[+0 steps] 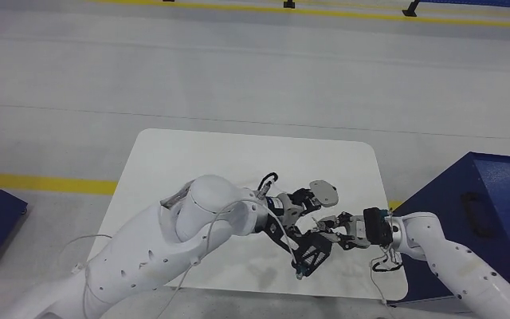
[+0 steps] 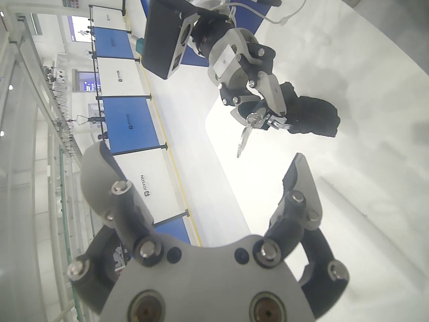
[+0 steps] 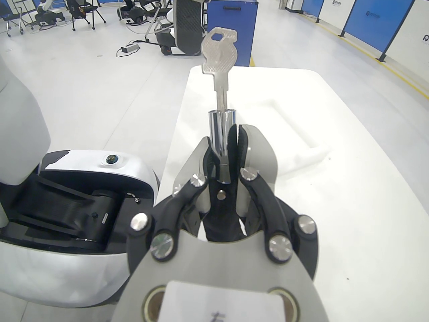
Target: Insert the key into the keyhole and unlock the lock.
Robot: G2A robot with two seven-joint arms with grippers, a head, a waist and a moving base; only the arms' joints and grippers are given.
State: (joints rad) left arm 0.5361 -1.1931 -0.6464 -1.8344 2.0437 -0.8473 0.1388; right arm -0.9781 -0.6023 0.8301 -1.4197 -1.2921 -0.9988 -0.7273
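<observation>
My right gripper (image 3: 231, 137) clamps the lock (image 3: 219, 125), key (image 3: 219, 51) seated in its keyhole, above the table (image 1: 199, 159) near its right edge. My left gripper (image 2: 196, 155) hangs spread just beside the key; apparently a shallow white tray (image 3: 295, 135) lies nearby.

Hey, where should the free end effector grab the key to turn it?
Grip the key by its flat textured head, pinching its two broad faces. Its blade sits in the lock, clamped by the right end effector, so only the head stands free. The open left end effector should probably approach from the head end, along the blade.
</observation>
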